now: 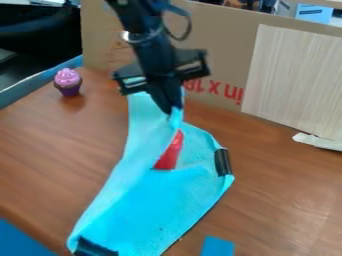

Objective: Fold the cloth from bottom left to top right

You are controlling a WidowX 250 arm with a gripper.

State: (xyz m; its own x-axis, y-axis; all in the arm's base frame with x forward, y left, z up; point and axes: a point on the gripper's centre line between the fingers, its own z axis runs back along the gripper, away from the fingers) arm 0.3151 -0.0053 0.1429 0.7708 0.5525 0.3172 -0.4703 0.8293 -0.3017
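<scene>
The black gripper (pixel 172 109) hangs over the upper middle of the table, its fingers closed on a pinched, raised bit of the light blue cloth (pixel 153 200). From that pinch the cloth runs down toward the lower left, with a fold slanting across its upper half. A red patch shows just below the fingertips. Black patches mark the cloth's right edge and its bottom left corner. Part of the cloth's top lies behind the gripper.
A toy cupcake (pixel 68 82) with pink icing stands at the upper left. A cardboard wall (pixel 220 47) and a pale wooden panel (pixel 294 82) border the back. Blue pieces lie at the bottom edge, one (pixel 218 246) right of the cloth.
</scene>
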